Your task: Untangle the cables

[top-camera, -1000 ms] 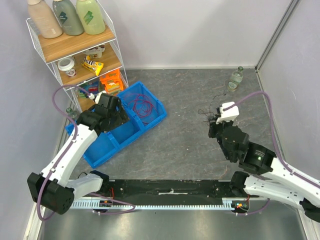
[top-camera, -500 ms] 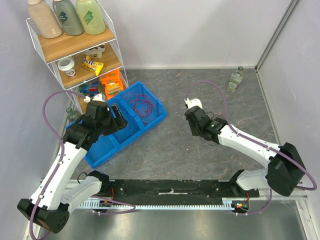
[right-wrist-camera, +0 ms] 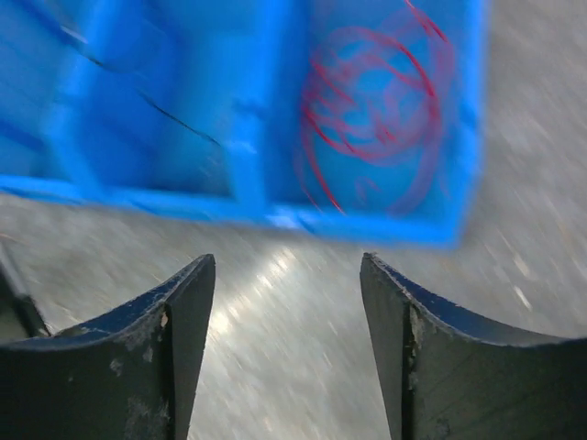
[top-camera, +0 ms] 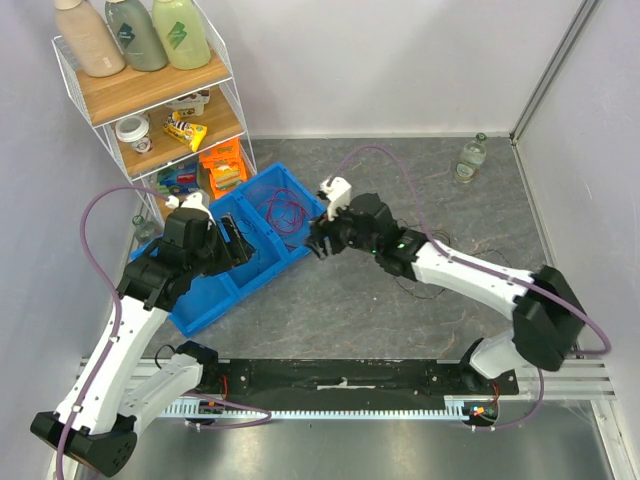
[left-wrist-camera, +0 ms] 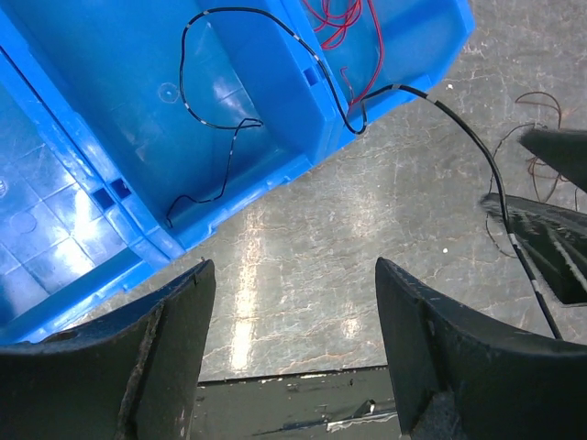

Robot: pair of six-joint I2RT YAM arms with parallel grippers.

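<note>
A red cable (top-camera: 286,213) lies looped in the end compartment of the blue bin (top-camera: 204,303); it also shows in the left wrist view (left-wrist-camera: 351,26) and, blurred, in the right wrist view (right-wrist-camera: 376,110). A black cable (left-wrist-camera: 216,129) lies in the middle compartment, climbs over the bin wall and runs across the table past the right gripper's fingers (left-wrist-camera: 543,240). More thin dark cable (left-wrist-camera: 537,137) lies on the table behind them. My left gripper (top-camera: 238,238) (left-wrist-camera: 293,271) hangs open over the bin's near edge. My right gripper (top-camera: 316,243) (right-wrist-camera: 286,262) is open and empty beside the bin's corner.
A wire shelf (top-camera: 150,95) with bottles and packets stands at the back left, close behind the bin. A small glass bottle (top-camera: 472,157) stands in the back right corner. Walls close both sides. A black rail (top-camera: 340,378) runs along the near edge.
The right arm swung left across the table, from the right side to the bin's corner, and its jaws opened. The left gripper drew back slightly toward the bin's near edge.
</note>
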